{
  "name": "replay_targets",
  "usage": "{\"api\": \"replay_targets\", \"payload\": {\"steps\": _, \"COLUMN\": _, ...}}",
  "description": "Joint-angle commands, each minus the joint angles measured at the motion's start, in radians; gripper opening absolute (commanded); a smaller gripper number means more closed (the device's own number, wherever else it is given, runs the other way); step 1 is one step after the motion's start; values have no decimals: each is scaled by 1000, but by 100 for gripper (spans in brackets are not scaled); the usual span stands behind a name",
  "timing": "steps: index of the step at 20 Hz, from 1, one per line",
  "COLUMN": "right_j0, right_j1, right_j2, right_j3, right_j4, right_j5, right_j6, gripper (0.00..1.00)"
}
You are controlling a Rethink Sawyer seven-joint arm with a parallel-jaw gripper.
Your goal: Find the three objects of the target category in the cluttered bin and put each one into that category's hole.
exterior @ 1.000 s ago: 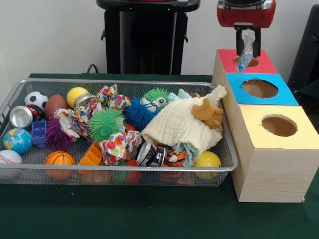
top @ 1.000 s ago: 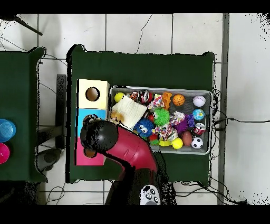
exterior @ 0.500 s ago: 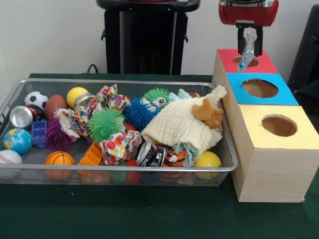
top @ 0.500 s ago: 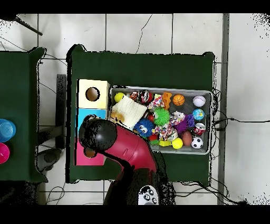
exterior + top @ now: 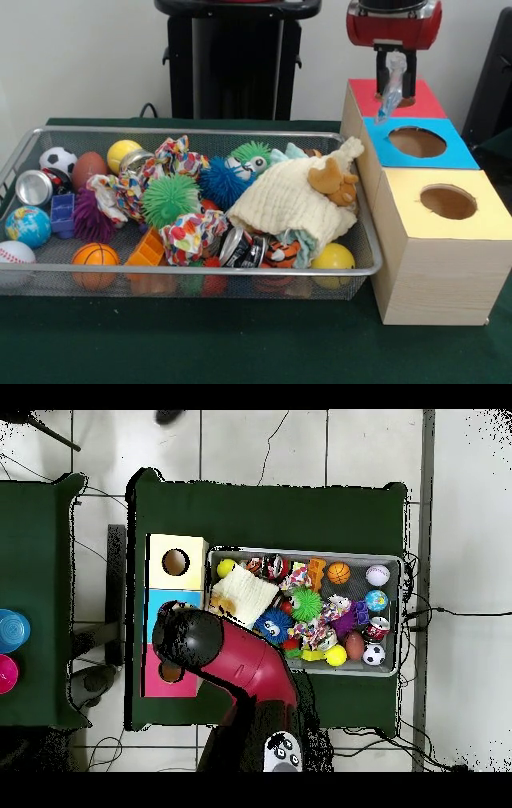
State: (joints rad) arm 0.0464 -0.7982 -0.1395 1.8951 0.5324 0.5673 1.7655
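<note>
My gripper (image 5: 395,74) is shut on a small clear crinkly plastic bottle (image 5: 391,90) that hangs from it above the red-topped panel (image 5: 422,104), with its lower tip near the far edge of the blue panel. The blue-topped hole (image 5: 417,142) lies just in front, open and dark. In the overhead view the arm's head (image 5: 190,639) hides the gripper and bottle and covers part of the blue panel (image 5: 158,601). The wire mesh bin (image 5: 200,270) is full of toys; I see no other clear bottle in it.
The yellow-topped hole (image 5: 448,202) is nearest the camera on the wooden box. The bin holds silver cans (image 5: 34,188) (image 5: 243,248), balls, spiky toys, a cream cloth (image 5: 292,200) and a small plush (image 5: 336,181). Coloured cups (image 5: 10,646) stand on a side table.
The gripper rose a little with the bottle half a second ago and has come back down, slightly to the left in the front view. The bin's contents have not moved.
</note>
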Motion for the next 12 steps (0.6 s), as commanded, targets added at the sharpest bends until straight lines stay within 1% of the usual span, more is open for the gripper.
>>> {"api": "replay_targets", "payload": {"steps": 1, "right_j0": -21, "right_j1": 92, "right_j2": 60, "right_j3": 20, "right_j4": 40, "right_j5": -128, "right_j6": 238, "gripper": 0}}
{"api": "replay_targets", "payload": {"steps": 3, "right_j0": -15, "right_j1": 108, "right_j2": 70, "right_j3": 16, "right_j4": 46, "right_j5": -154, "right_j6": 245, "gripper": 0}}
{"api": "replay_targets", "payload": {"steps": 7, "right_j0": -20, "right_j1": 141, "right_j2": 100, "right_j3": 32, "right_j4": 53, "right_j5": -241, "right_j6": 243, "gripper": 0}}
{"api": "replay_targets", "payload": {"steps": 9, "right_j0": -19, "right_j1": 148, "right_j2": 105, "right_j3": 38, "right_j4": 59, "right_j5": -257, "right_j6": 251, "gripper": 0}}
{"api": "replay_targets", "payload": {"steps": 12, "right_j0": -2, "right_j1": 153, "right_j2": 94, "right_j3": 28, "right_j4": 67, "right_j5": -247, "right_j6": 269, "gripper": 0}}
